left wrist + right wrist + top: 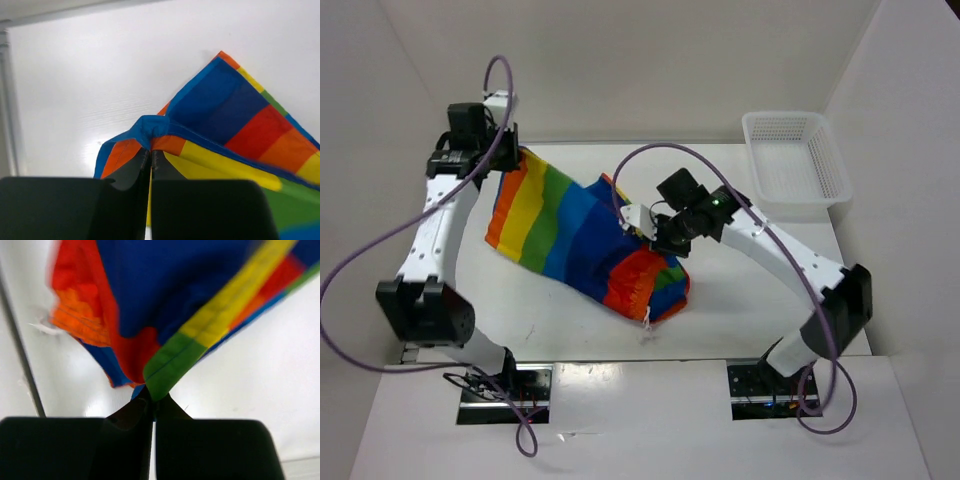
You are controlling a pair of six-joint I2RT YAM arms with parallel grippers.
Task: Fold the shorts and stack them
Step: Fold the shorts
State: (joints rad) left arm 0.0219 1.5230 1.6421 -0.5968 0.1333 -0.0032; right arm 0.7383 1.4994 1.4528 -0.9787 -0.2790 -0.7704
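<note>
The rainbow-striped shorts (570, 228) hang stretched between my two grippers above the white table, sagging toward a bunched red and orange end near the front (645, 285). My left gripper (510, 150) is shut on a blue and orange corner of the shorts (150, 131) at the back left. My right gripper (645, 225) is shut on a green corner of the shorts (167, 367) near the middle. A bit of white drawstring (646, 322) dangles at the low end.
A white plastic mesh basket (796, 160) stands at the back right of the table (740, 300). White walls close in the back and the sides. The arm bases sit at the near edge.
</note>
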